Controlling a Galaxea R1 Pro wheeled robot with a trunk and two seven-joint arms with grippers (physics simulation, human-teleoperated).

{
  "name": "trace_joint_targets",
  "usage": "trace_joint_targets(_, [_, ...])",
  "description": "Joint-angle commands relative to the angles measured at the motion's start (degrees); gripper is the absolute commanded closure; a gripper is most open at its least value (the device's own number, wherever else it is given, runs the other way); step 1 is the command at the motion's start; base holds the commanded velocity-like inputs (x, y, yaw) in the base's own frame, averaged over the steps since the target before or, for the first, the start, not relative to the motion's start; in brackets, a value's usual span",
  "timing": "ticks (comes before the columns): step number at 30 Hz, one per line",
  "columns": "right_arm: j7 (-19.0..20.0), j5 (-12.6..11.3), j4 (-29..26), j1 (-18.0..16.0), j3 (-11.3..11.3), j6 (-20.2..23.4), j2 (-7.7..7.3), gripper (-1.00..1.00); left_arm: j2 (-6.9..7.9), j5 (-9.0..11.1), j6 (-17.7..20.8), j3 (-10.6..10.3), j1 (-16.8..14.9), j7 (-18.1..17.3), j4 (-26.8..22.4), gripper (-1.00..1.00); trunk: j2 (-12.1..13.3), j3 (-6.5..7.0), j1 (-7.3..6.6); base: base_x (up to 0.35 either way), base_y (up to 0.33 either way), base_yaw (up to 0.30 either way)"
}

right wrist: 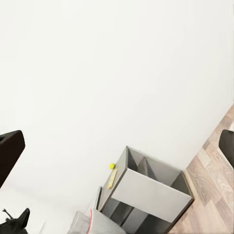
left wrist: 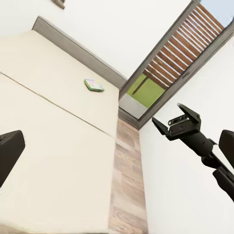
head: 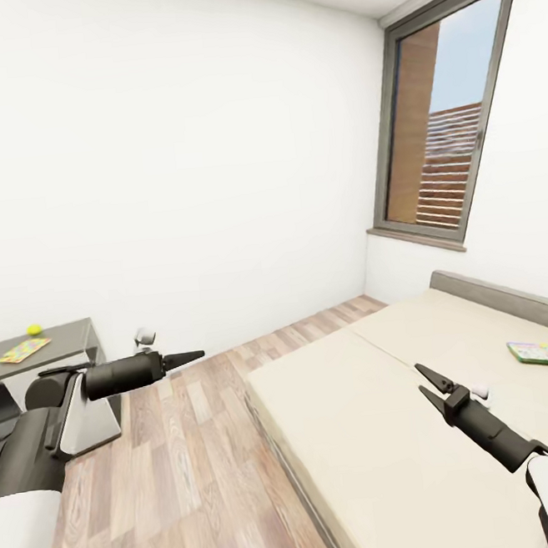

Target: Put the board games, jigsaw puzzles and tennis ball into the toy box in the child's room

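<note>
Lying flat on bed [head: 390,430]: white-green board game [head: 535,353]

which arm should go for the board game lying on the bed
Probably the right. In the head view the right gripper hangs over the bed, on the same side as the board game. The left gripper points over the floor near the table, away from the bed, so it would need to cross.

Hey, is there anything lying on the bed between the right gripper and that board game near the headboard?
Nothing visible. The right gripper hangs over bare cream mattress, and the board game lies flat farther along the bed, with only open mattress between them.
</note>
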Motion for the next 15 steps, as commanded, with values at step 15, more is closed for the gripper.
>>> trace_joint_targets(15, [0.08,-0.13,-0.02,-0.02,-0.10,0.36,0.00,-1.00,0.00,0.15,0.42,-0.01,-0.03,-0.07,0.03,-1.00,-0.05,-0.03,0.00,-0.103,0.000,0.115])
